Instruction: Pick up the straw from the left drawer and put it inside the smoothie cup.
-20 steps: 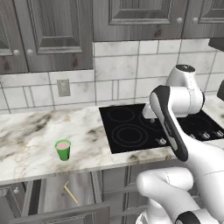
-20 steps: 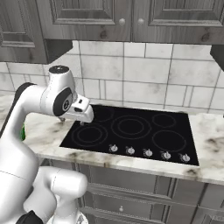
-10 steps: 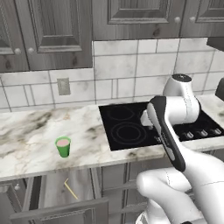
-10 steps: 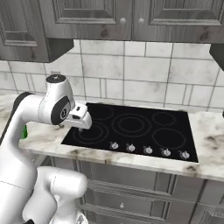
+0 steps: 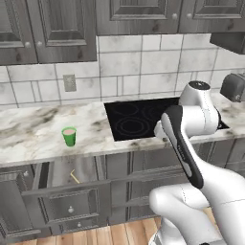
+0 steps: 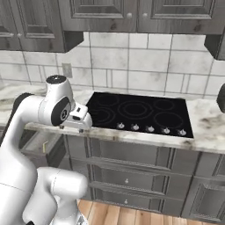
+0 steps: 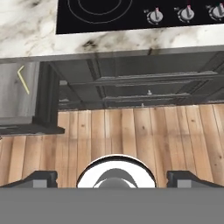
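Observation:
The smoothie cup is small and green with pinkish liquid, and it stands upright on the marble counter. Below it the left drawer is pulled out. The straw, thin and pale yellow, lies slanted on the drawer's floor. In the hand view the straw lies in the left drawer at the far left. My gripper points down at the wood floor, open wide and holding nothing. My gripper hangs at the counter's front edge, right of the left drawer and well apart from the straw.
A black cooktop with a row of knobs is set in the counter right of the cup. Grey cabinet fronts run below it. A wall outlet sits on the tiled backsplash. Dark upper cabinets hang above.
Both base views have shifted, so the camera has moved. My hand has come down from over the cooktop to the counter's front edge. The gripper has stayed open.

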### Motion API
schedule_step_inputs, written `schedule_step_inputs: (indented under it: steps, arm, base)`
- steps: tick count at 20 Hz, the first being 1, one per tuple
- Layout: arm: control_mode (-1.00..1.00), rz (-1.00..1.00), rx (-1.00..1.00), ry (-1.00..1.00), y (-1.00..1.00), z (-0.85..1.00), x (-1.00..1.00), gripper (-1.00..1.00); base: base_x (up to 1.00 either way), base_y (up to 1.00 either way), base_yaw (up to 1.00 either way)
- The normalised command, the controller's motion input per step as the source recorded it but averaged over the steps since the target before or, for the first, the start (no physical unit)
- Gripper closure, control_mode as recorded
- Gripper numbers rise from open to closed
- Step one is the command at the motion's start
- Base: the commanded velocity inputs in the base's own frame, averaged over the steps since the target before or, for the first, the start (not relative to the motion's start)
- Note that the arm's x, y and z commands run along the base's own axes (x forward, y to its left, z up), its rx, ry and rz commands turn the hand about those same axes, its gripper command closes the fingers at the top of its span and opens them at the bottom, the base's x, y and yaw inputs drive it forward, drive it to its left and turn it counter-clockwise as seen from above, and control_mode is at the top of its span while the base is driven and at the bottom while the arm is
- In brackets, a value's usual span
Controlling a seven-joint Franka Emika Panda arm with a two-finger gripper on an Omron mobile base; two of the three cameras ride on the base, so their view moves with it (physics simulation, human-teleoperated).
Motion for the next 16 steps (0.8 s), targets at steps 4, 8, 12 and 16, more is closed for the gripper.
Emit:
schedule_step_inputs:
  steps: [4,8,12,16]
  arm:
    - [1.00,0.00,0.00,0.00,0.00,0.00,0.00,-1.00]
    - [1.00,0.00,0.00,0.00,0.00,0.00,0.00,-1.00]
    - [1.00,0.00,0.00,0.00,0.00,0.00,0.00,-1.00]
    - [1.00,0.00,0.00,0.00,0.00,0.00,0.00,-1.00]
  base:
    - [-0.38,0.36,0.00]
    - [-0.21,0.62,0.00]
    - [-0.26,0.77,0.00]
    - [-0.29,0.79,0.00]
